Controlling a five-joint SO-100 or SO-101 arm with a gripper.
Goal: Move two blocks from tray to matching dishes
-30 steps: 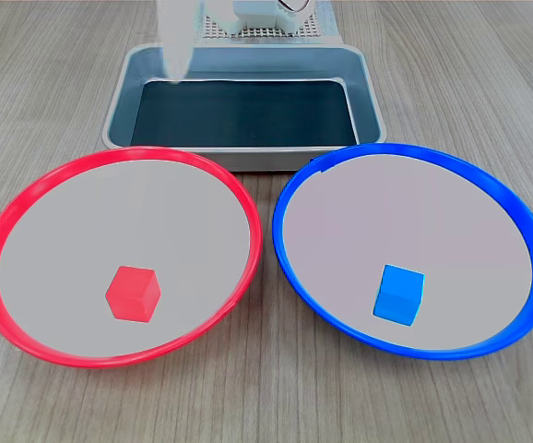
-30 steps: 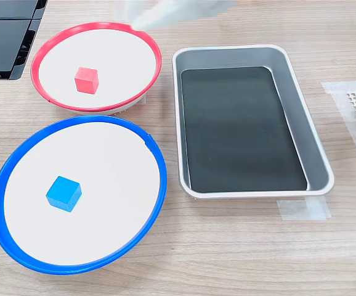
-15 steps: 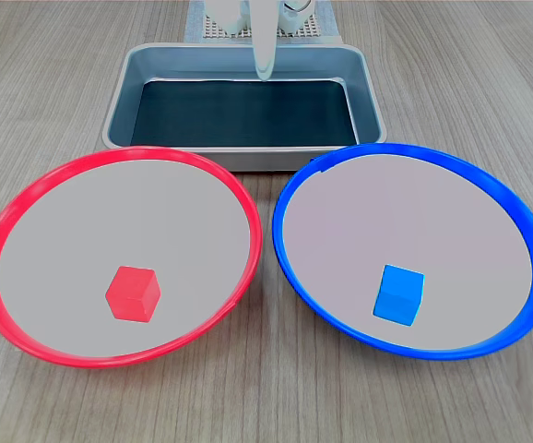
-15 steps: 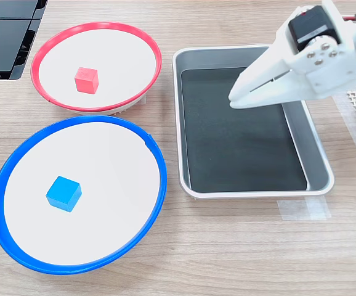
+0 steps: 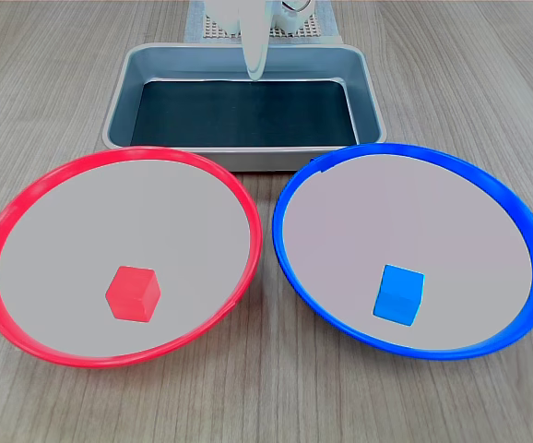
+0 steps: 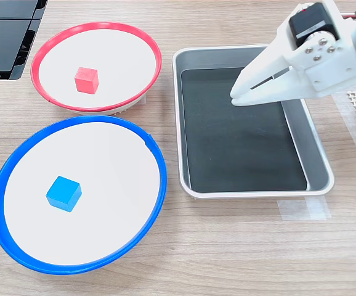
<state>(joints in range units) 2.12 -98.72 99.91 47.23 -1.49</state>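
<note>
Red block (image 5: 133, 293) sits in the red-rimmed dish (image 5: 27, 198), blue block (image 5: 400, 293) in the blue-rimmed dish (image 5: 497, 189), and my gripper (image 6: 234, 97) hangs over the tray (image 6: 301, 126) with its jaws pressed together, gripping nothing, in both exterior views.
</note>
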